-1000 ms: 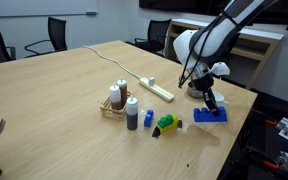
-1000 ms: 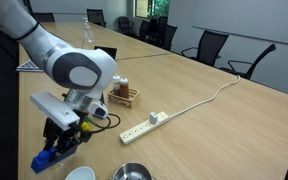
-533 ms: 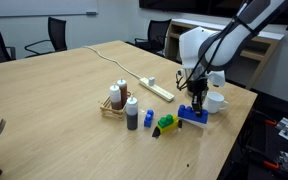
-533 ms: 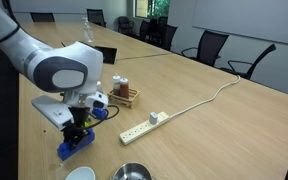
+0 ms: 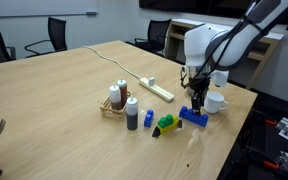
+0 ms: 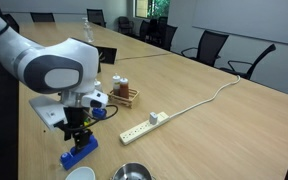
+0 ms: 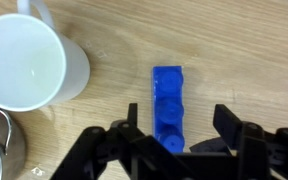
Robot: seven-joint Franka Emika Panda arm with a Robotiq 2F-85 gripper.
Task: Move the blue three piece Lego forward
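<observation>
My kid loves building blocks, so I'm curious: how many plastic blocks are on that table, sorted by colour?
Blue: 2, the long bar and the small block
Green and yellow: 1, the block piece
Total: 3

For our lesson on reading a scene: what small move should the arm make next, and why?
Probably lift the pincer straight up. Its jaws stand open, clear of both sides of the blue three piece Lego, which lies flat on the table beside the white mug, already shifted from a second ago.
</observation>
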